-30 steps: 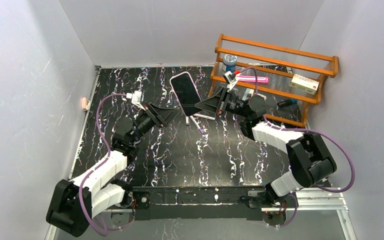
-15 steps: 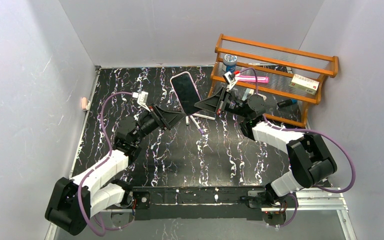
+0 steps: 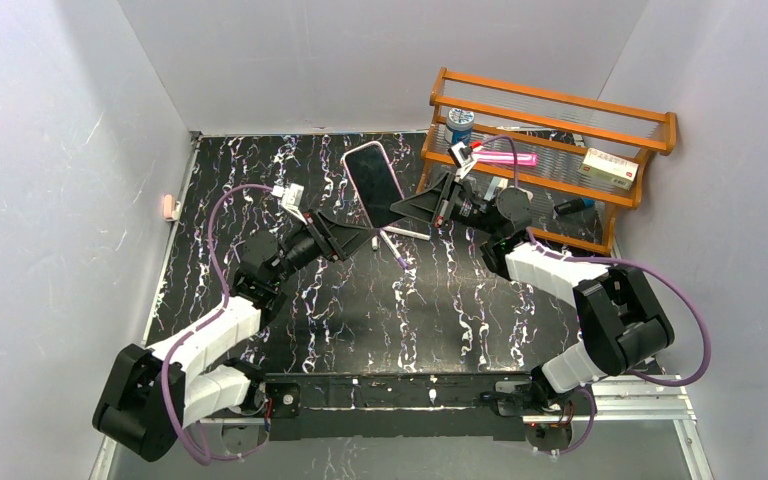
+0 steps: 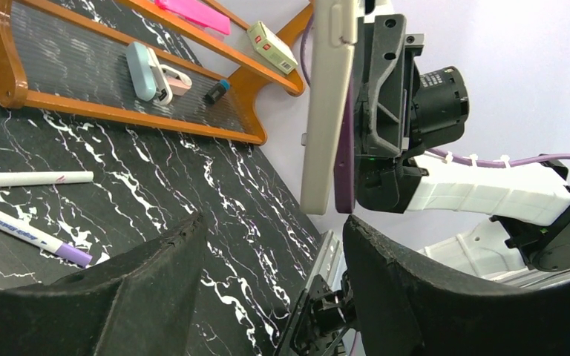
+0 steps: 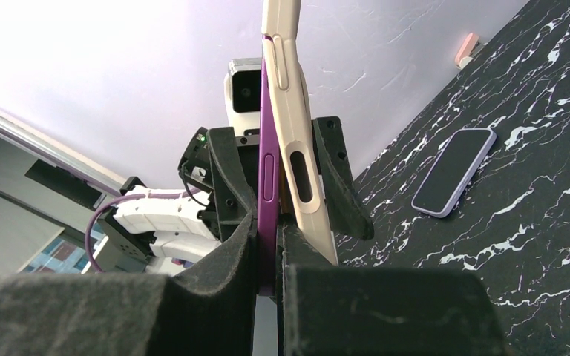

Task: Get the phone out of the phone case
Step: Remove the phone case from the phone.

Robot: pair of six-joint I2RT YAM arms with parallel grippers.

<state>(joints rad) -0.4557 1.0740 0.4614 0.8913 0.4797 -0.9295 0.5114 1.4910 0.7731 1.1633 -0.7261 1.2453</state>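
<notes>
My right gripper point(image 3: 405, 210) is shut on a purple phone point(image 5: 268, 185) and holds it tilted above the table. The cream phone case point(image 5: 293, 141) is still on it but splays away from the phone at the near lower edge, outside my right finger point(image 5: 386, 311). In the top view the phone point(image 3: 372, 185) shows a dark screen. My left gripper point(image 3: 358, 240) is open just left of it. In the left wrist view the case point(image 4: 326, 111) and the purple phone point(image 4: 345, 170) hang just above the gap between my left fingers point(image 4: 156, 274).
An orange wooden rack point(image 3: 550, 150) with small items stands at the back right. A white pen point(image 4: 30, 178) and a purple-tipped marker point(image 4: 30, 233) lie on the black marble table under the phone. Another phone point(image 5: 453, 172) lies flat on the table.
My left gripper has moved slightly right, closing in on the held phone's lower edge. The right gripper and phone have barely moved.
</notes>
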